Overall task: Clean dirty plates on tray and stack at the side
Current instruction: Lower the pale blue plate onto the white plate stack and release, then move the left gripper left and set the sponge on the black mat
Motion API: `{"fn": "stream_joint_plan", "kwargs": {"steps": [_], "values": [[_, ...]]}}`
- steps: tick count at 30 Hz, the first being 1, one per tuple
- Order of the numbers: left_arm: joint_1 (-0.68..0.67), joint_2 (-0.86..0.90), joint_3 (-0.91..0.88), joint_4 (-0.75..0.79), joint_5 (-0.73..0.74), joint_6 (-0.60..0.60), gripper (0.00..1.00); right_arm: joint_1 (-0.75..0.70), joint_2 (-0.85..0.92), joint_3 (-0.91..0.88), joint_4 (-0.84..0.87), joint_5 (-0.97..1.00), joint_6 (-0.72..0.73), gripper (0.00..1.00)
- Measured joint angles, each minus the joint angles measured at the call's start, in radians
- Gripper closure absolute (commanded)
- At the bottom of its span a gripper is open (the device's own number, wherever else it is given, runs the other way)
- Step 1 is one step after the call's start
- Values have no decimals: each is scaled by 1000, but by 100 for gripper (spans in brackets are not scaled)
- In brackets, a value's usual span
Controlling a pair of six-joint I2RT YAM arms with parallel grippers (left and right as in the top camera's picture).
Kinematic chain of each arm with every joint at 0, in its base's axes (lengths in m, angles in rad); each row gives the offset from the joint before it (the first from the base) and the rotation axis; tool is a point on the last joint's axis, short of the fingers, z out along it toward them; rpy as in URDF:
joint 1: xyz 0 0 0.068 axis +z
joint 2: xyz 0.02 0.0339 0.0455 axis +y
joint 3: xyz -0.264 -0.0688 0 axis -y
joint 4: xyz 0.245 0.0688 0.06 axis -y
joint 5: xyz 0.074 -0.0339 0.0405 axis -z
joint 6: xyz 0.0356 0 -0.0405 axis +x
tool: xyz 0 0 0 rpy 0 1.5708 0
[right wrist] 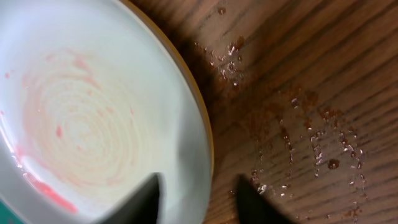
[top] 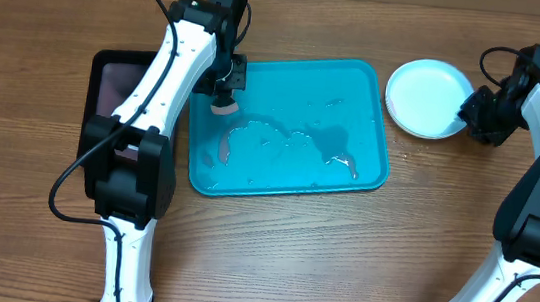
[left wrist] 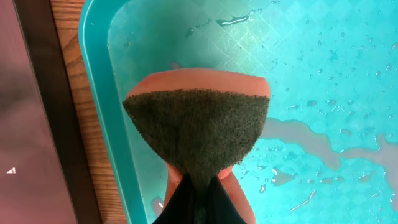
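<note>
**A:** What has the left gripper [top: 224, 91] got?

**B:** It is clamped on a sponge [left wrist: 198, 127] with an orange body and a dark green scouring face, pinched across its narrow middle. The sponge hangs over the upper left corner of the tray [top: 297, 88], just inside the rim. Whether it touches the tray floor I cannot tell.

**A:** And the tray itself?

**B:** It is turquoise and lies in the middle of the table [top: 268, 261], holding puddles [top: 286, 138] and scattered drops. The black tray [top: 112, 79] lies just beside its left edge, partly under the left arm.

**A:** Where are the plates [top: 427, 95]?

**B:** On the wood near the tray's upper right corner, apart from it. The top plate [right wrist: 93, 112] is white. The right wrist view shows faint pink rings and a red streak on it, and a sliver of green below its edge.

**A:** The right gripper [top: 480, 115]?

**B:** It is at the right edge of the plates with its jaws parted. One finger [right wrist: 140, 202] is over the top plate and the other over the wood, with the rim between them — neither visibly pressing it, so it holds nothing. Droplets [right wrist: 292, 124] speckle the wood beside the rim.
</note>
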State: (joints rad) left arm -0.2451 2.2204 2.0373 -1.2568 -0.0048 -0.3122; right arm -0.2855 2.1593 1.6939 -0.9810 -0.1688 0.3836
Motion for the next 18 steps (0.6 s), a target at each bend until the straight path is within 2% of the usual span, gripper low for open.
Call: {"fn": "stream_joint_plan", "kwargs": {"steps": [1,11,18], "values": [[0,0,0,0,0,0,96,0,1,0,-8,0,4,0],[4,-14,53,-107,-39,-35,96,0,-5,93,-122,-12,16,0],[4,-206,79,-246,-192,-113,96,22,-130,127,-147,-16,15,0]]}}
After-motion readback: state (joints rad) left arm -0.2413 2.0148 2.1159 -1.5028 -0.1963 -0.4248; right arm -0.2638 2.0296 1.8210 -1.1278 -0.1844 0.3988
